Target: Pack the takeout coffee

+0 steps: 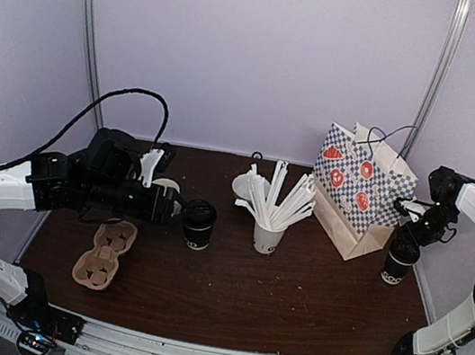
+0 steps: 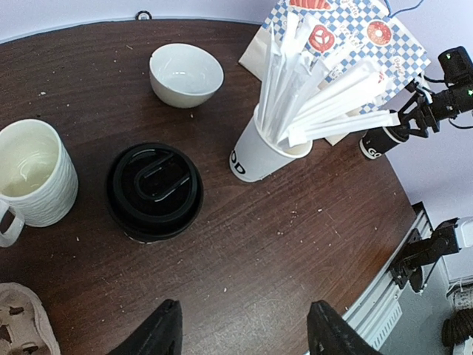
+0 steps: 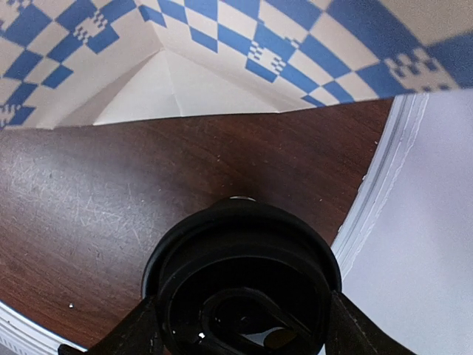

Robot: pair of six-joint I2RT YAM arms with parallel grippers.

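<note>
Cup (image 3: 244, 244) — between right claw (image 3: 240, 327) fingers

Right claw (image 1: 405, 241) around black cup (image 1: 396, 270)

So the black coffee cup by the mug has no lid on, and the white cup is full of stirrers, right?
No. The black coffee cup beside the mug has its black lid on; the left wrist view shows it. The white cup is full of stirrers.
</note>
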